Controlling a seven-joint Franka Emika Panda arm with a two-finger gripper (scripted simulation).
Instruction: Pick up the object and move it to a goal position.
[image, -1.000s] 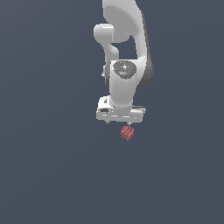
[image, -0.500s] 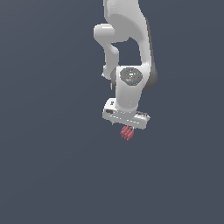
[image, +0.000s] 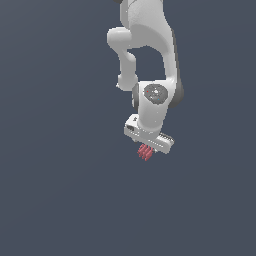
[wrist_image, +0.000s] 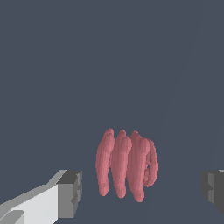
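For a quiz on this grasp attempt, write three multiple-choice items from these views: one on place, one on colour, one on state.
1. Where is the object relative to the hand?
A. Between its two fingers, with a gap on each side
B. Far off to one side of the arm
C. On top of the hand

2. What colour is the object?
A. Blue
B. Red
C. Yellow

3. What state is the hand in?
A. Shut on the object
B. Shut with nothing in it
C. Open

Answers:
1. A, since the wrist view shows the ribbed lump between the fingers, touching neither.
2. B, since it renders red in both views.
3. C, since the fingers stand wide apart, clear of the lump.
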